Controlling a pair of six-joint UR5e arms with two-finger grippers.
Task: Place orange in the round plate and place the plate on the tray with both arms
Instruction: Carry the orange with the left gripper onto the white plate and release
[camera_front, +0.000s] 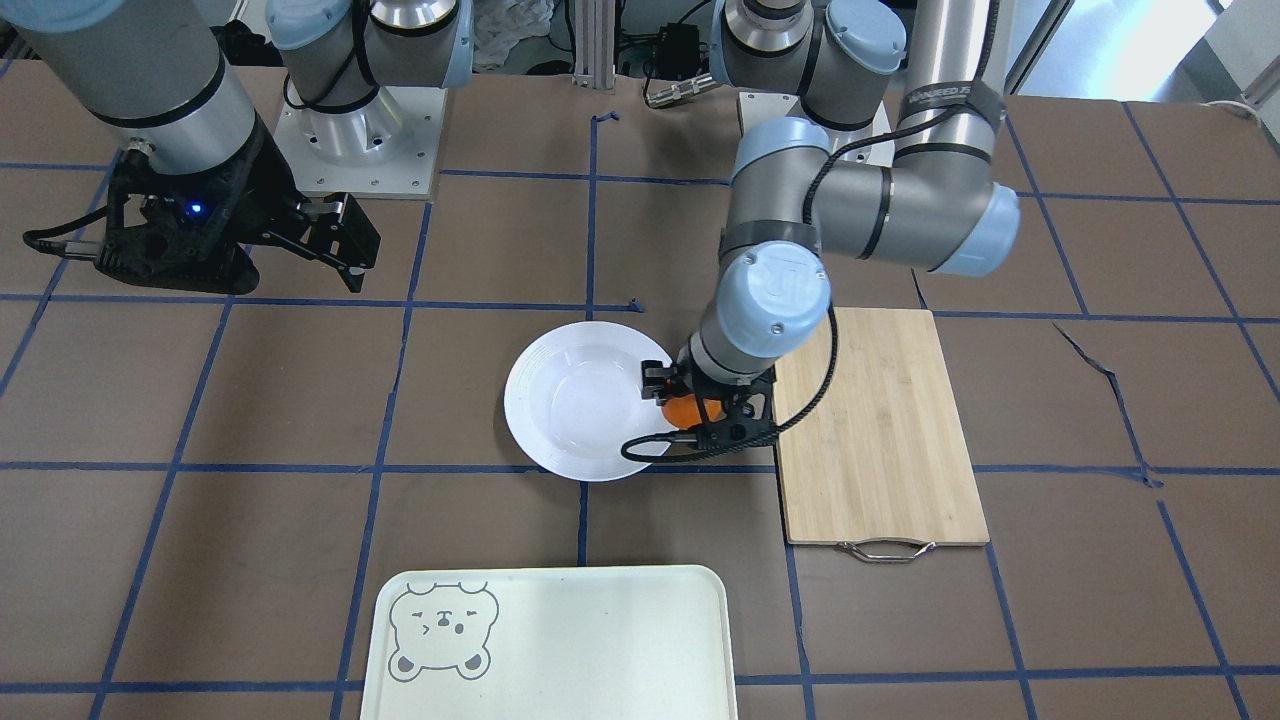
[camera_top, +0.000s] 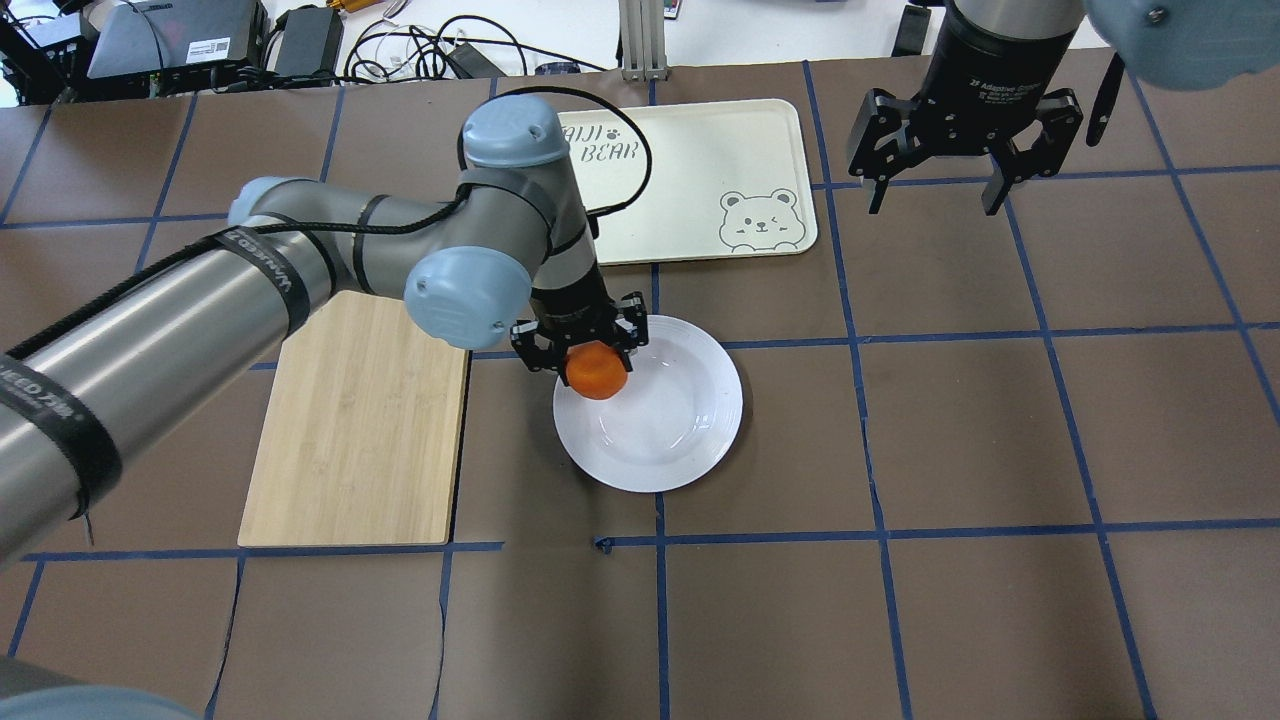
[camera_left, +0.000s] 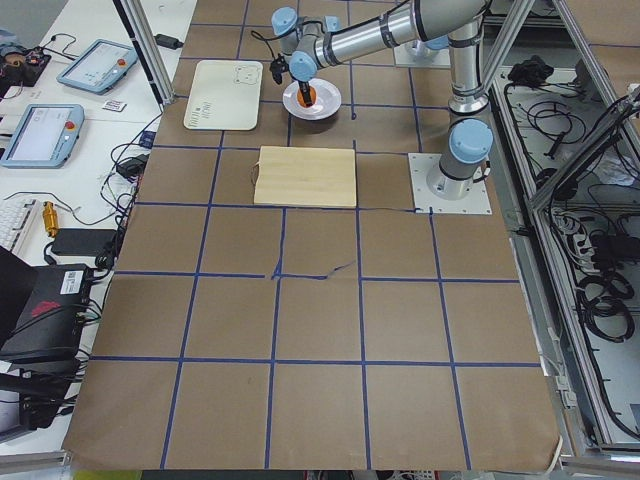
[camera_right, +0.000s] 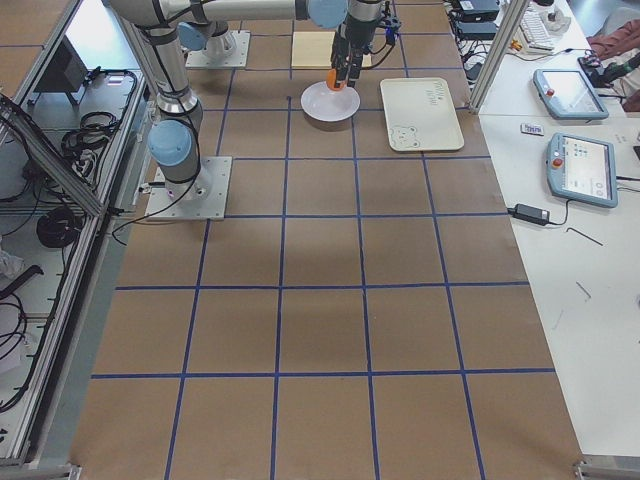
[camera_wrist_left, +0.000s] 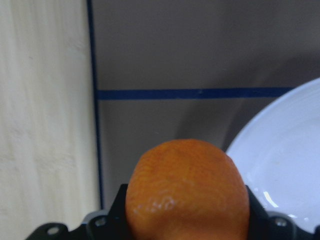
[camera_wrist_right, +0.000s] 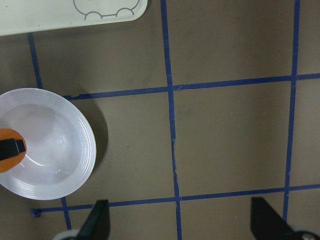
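My left gripper (camera_top: 592, 362) is shut on the orange (camera_top: 597, 371), holding it above the far-left rim of the round plate (camera_top: 672, 415). The left wrist view shows the orange (camera_wrist_left: 187, 192) filling the lower middle, with the plate (camera_wrist_left: 287, 160) at the right. The white plate (camera_front: 570, 400) lies on the brown mat with nothing in it; its rim passes under the orange (camera_front: 686, 411). The cream tray (camera_top: 700, 180) with the bear face lies beyond the plate. My right gripper (camera_top: 935, 195) hangs open high over the far right, holding nothing. From the right wrist, the plate (camera_wrist_right: 60, 150) shows at lower left.
A bamboo cutting board (camera_top: 360, 420) with a metal handle lies left of the plate, under my left arm. Blue tape lines grid the brown mat. Cables and devices sit along the far table edge (camera_top: 300, 50).
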